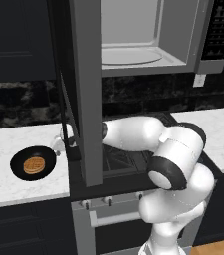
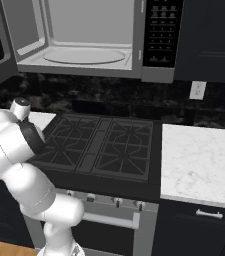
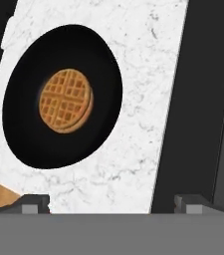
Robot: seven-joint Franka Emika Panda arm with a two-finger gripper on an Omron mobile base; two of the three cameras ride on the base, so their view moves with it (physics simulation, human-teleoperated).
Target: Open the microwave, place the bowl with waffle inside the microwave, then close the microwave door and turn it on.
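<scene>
Dark finger tips of the gripper [image 3: 111, 203] are standing far apart at the bottom of the hand view, one near each side, with nothing between them; the jaws are spread wide and holding nothing. They are hovering over the white marble counter [image 3: 133, 149], looking down on the black bowl [image 3: 62, 97], which is sitting on that counter with the golden-brown waffle [image 3: 65, 100] lying flat at its middle.

In the left base view the hand is reaching leftward behind the swung-open microwave door [image 1: 86, 94], so its tip is mostly hidden; a small pale part of it seems to be poking out just right of the bowl [image 1: 34, 163], though that is hard to be sure of. The white forearm is lying almost level across the black gas stove [image 2: 101, 145], bending back at a dark-ringed elbow and dropping to the base in front of the oven.

The microwave [image 2: 86, 37] is hanging above the stove with its pale grey interior exposed, the black button panel [image 2: 161, 32] on its right side.
</scene>
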